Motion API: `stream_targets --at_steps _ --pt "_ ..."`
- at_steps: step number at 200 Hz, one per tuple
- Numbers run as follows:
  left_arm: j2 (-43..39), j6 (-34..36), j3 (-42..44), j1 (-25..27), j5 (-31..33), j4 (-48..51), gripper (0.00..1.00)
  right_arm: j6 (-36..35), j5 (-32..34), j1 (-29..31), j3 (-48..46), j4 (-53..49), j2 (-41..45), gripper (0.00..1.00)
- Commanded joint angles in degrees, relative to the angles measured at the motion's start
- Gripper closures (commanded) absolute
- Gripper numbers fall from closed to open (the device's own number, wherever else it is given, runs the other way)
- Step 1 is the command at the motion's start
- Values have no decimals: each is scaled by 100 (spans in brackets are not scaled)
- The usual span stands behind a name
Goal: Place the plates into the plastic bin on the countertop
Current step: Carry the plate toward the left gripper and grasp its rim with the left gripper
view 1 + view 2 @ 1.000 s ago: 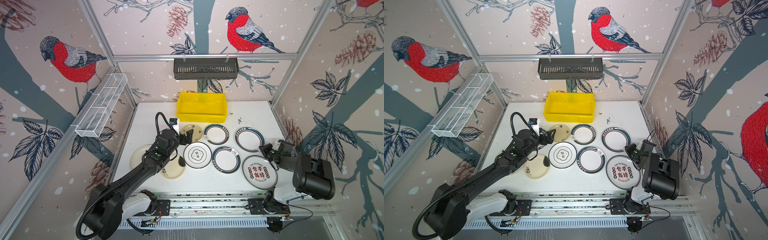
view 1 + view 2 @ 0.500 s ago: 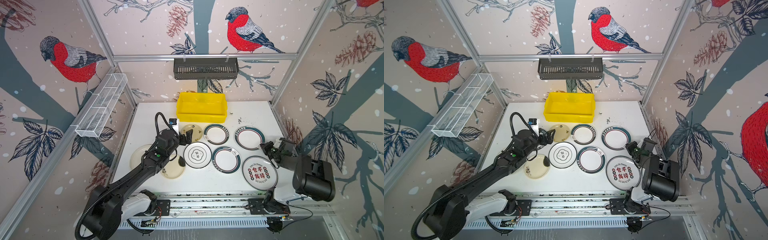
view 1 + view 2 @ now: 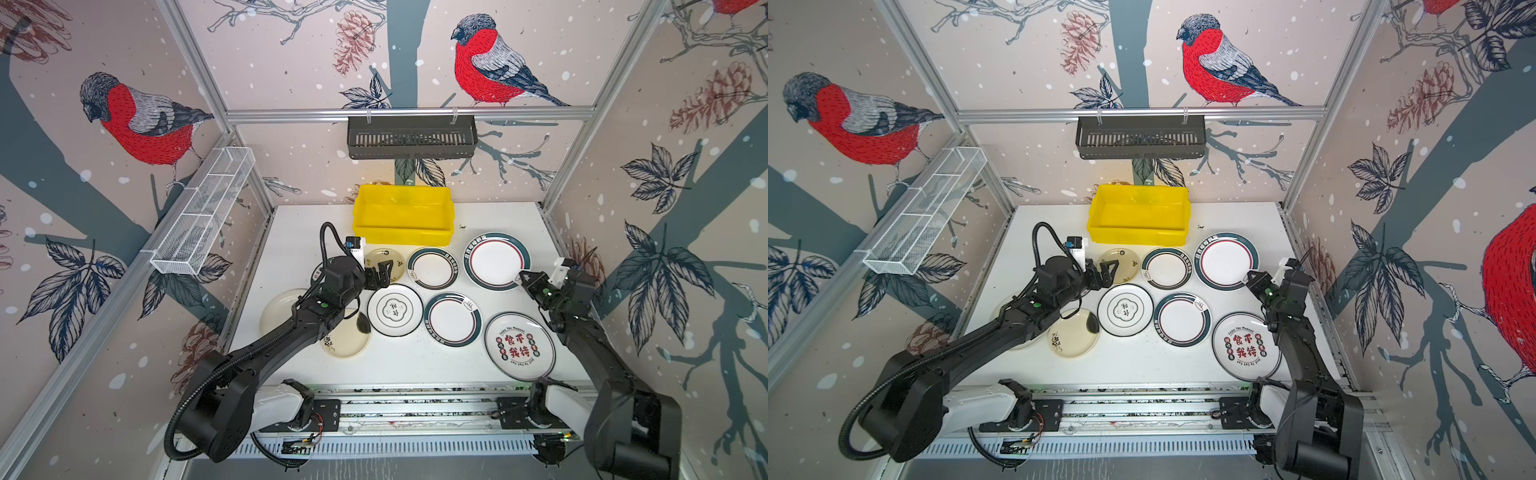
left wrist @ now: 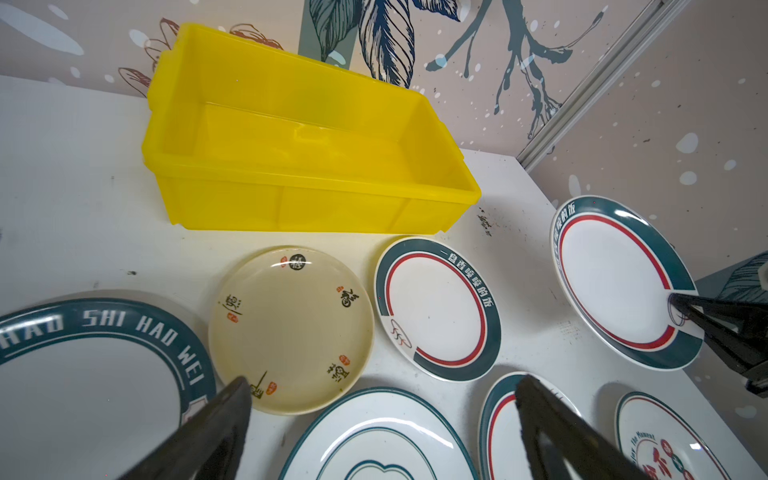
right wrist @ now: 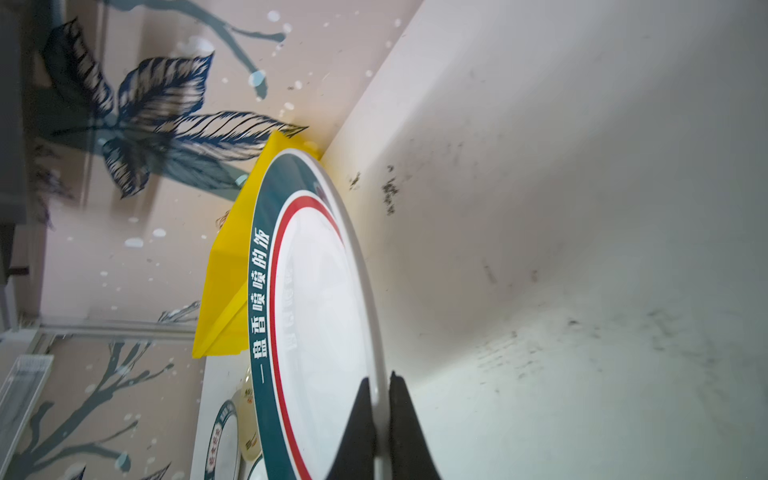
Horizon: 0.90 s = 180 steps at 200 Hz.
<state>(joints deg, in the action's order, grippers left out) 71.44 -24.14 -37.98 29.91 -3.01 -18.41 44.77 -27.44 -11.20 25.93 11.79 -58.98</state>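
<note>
The yellow plastic bin (image 3: 403,216) (image 4: 307,141) stands empty at the back of the white countertop (image 3: 299,232). Several plates lie in front of it. My right gripper (image 3: 521,276) (image 5: 380,382) is shut on the near rim of the large teal-rimmed plate (image 3: 496,261) (image 5: 320,311), one finger above and one below. My left gripper (image 3: 384,270) (image 4: 384,382) hangs open over the near edge of a small yellowish plate (image 3: 388,262) (image 4: 291,328), holding nothing. A teal-lettered plate (image 4: 83,374) lies partly hidden under the left arm.
More plates: teal-rimmed ones (image 3: 433,268) (image 3: 453,319), a white one with a teal motif (image 3: 395,309), a red-lettered one (image 3: 519,347), a yellowish one (image 3: 345,336), a cream one (image 3: 276,309). A dark slotted basket (image 3: 411,137) hangs on the back wall and a wire mesh tray (image 3: 203,216) on the left wall.
My right gripper has closed on the large plate's rim and lifted it well off the table. The left arm has stayed put and open.
</note>
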Motion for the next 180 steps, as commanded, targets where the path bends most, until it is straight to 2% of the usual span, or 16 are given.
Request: stream_targets --at_steps 1,14,37,59,85,135,180 --pt "231 -133 -131 172 -224 -498 3 -162 327 589 199 -201 228 100" --pt "469 -143 -277 258 -338 -550 3 -173 539 866 288 -299 232 100" --pt "878 -199 -561 369 -640 -629 4 -54 529 1162 337 -189 177 100" --pt "1195 -190 -716 453 -801 -927 12 -39 606 1481 373 -97 177 100" --pt "1470 -360 -847 472 -1106 -1334 17 -100 782 1838 460 -42 165 100" --pt "1800 -717 -1010 516 -1514 -1668 27 -96 714 2232 553 250 27 100" --pt "1969 -1004 -1028 525 -1715 -1877 30 -105 714 2446 562 562 -75 100"
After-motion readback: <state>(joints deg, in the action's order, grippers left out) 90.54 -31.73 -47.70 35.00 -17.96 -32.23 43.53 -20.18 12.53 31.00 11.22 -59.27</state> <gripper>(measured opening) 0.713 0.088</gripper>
